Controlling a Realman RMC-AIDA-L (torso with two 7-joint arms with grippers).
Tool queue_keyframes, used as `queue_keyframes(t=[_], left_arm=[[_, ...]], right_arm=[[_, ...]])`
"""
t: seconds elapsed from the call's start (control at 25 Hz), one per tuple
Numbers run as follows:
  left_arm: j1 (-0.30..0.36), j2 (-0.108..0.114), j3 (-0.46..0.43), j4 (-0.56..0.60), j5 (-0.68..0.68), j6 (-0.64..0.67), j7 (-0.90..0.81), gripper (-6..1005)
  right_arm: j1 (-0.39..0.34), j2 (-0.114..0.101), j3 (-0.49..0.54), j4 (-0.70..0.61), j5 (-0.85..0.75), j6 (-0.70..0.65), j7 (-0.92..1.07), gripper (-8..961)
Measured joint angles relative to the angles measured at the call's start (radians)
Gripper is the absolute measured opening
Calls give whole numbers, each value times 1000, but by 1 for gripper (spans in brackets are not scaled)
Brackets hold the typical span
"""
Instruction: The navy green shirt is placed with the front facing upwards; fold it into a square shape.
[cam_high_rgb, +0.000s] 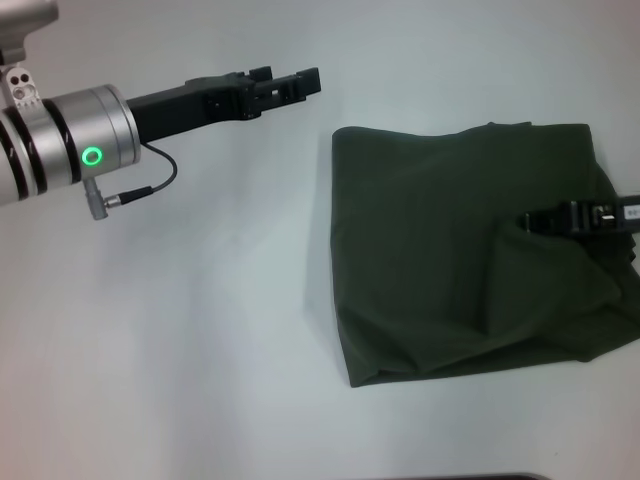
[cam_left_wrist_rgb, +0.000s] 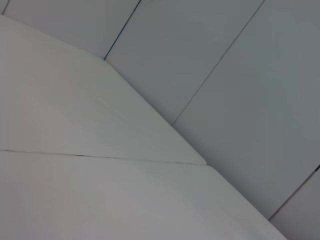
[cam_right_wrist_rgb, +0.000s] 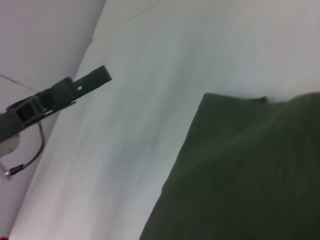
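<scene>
Head view shows the navy green shirt (cam_high_rgb: 450, 250) lying on the white table (cam_high_rgb: 200, 350), already folded into a rough rectangle, its nearest edge still slanted and loose. The right gripper (cam_high_rgb: 545, 220) reaches in over the shirt's right side, its tip at a raised crease; whether its fingers pinch that cloth I cannot tell. The left gripper (cam_high_rgb: 290, 85) hangs in the air well apart from the shirt, off its far left corner, fingers wide open and holding nothing. Soft, light cotton like this will sag and slide over itself, so I judge it best taken at a corner or doubled edge, through all layers
</scene>
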Motion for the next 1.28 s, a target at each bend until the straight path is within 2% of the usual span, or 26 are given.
queue_keyframes(t=[0.24, 0.6, 0.92, 1.0, 1.28], left_arm=[[-3, -1, 0, 9, 0, 0, 0, 875], [-3, -3, 3, 14, 0, 3, -3, 874], [-10, -3, 5, 22, 0, 1, 0, 874], [-11, -3, 5, 22, 0, 0, 0, 874], [-13, -3, 0, 23, 0, -1, 0, 874]], right_arm=[[-46, -24, 12, -4, 4, -64, 0, 95], [-133, -68, 116, -8, 6, -130, -23, 94], [-162, -76, 191, -22, 4, -230, -94, 95], [-159, -76, 189, -22, 3, -259, -106, 122], [-150, -68, 186, -22, 3, -296, -111, 372]])
